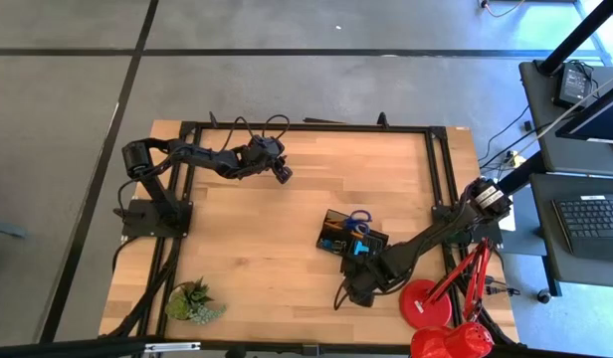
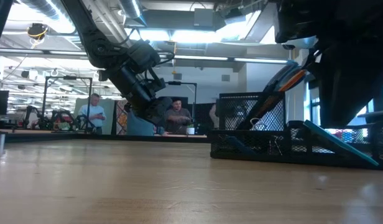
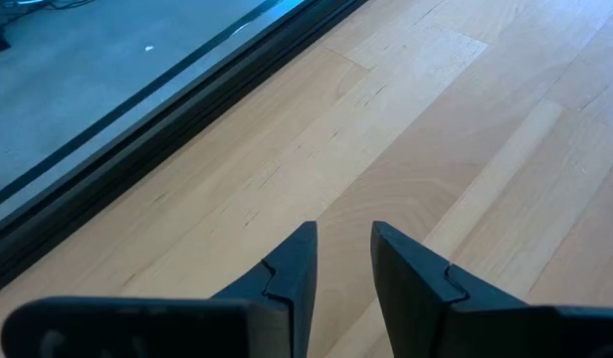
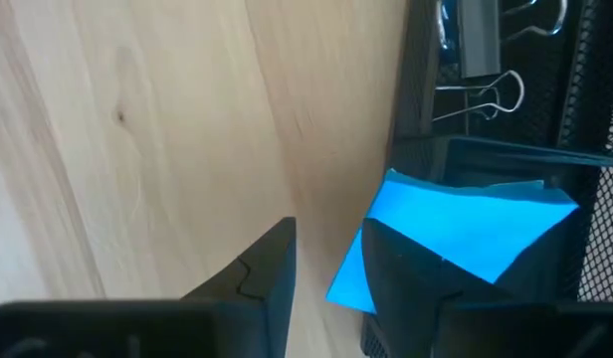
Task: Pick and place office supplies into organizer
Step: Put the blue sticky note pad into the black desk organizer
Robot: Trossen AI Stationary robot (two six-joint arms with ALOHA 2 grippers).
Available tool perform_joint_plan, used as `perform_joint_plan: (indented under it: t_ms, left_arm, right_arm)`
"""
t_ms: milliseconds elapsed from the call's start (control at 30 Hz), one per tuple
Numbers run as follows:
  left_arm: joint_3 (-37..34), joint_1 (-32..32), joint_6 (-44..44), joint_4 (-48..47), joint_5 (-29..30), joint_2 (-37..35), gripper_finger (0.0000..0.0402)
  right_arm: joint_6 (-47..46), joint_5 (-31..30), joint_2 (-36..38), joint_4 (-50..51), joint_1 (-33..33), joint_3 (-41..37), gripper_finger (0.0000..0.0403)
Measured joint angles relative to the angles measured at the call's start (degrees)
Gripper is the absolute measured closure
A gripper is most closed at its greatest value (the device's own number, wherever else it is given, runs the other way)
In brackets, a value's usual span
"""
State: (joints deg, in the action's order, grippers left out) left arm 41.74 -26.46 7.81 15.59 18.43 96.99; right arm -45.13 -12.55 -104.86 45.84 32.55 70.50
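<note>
At the table's right front, the right arm reaches in from its mount at the right edge, forearm angled down toward the organizer (image 1: 351, 239), with the right gripper (image 1: 363, 267) low at that tray's near corner. In the right wrist view the right gripper (image 4: 331, 264) stands with its fingers parted by a modest gap; the blue note pad (image 4: 456, 239) lies tilted just ahead of one finger (image 4: 406, 268), one edge propped over the mesh wall of the organizer (image 4: 595, 149) and the other corner down toward the wood. Whether the fingers actually pinch the pad cannot be told — it sits against one finger rather than plainly between both. Binder clips (image 4: 486, 60) rest in the neighbouring compartment. From above, the blue scissors handles (image 1: 359, 219) show at the tray's far end. The low view shows the organizer (image 2: 291, 140) as a black mesh tray flat on the table, with an orange pencil (image 2: 285, 81) leaning up out of it and the note pad (image 2: 337, 146) slanting against its side. The left arm waits at the table's far left, elbow folded, left gripper (image 1: 283, 173) held above bare wood — its fingers (image 3: 292, 273) part open with nothing between them.
</note>
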Motion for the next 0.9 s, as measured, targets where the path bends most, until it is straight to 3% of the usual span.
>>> perform_joint_plan:
  t_ms: [633,900]
  left_arm:
    - [0.0,0.0,0.0,-0.4,0.0,0.0,0.0310]
    - [0.0,0.0,0.0,-0.4,0.0,0.0,0.0311]
  right_arm:
    - [3.7,-0.4,-0.2,8.0,0.0,3.8,0.0283]
    - [-0.8,3.9,-0.2,8.2,-0.1,4.3,0.0283]
